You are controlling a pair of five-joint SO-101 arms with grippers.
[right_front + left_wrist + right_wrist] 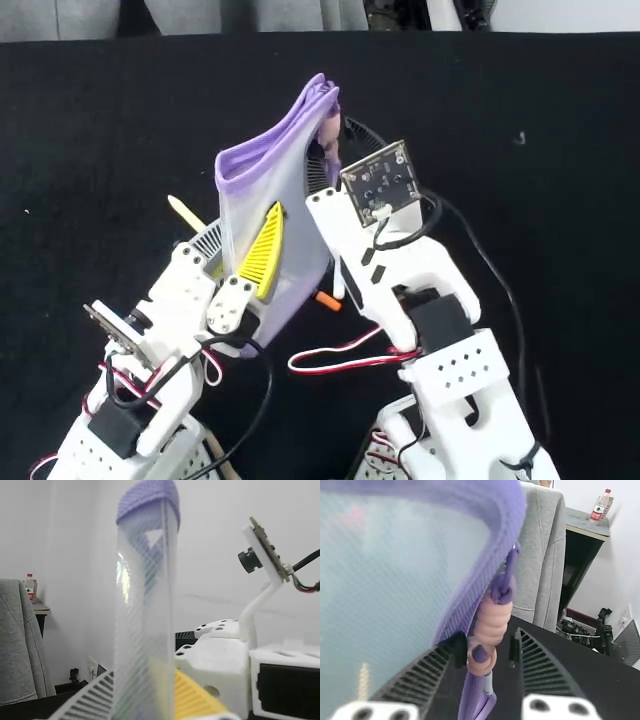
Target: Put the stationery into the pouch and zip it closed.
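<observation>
Left fingers (264, 250) clamp pouch (262, 172), pouch upright

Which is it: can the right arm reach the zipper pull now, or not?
Probably yes: the zipper pull hangs between the right gripper's open fingers, and nothing seems to block it.

A black tabletop (90, 110) under even light ends just before a grey fabric-covered chair back (540, 555). Just beside the chair is a dark side desk (585, 522) with a pale top, and a small red-capped bottle (600, 505) stands on it. A plain white wall (215, 555) rises behind the chair. Near the chair's foot lies a tangle of black cables (582, 627)
</observation>
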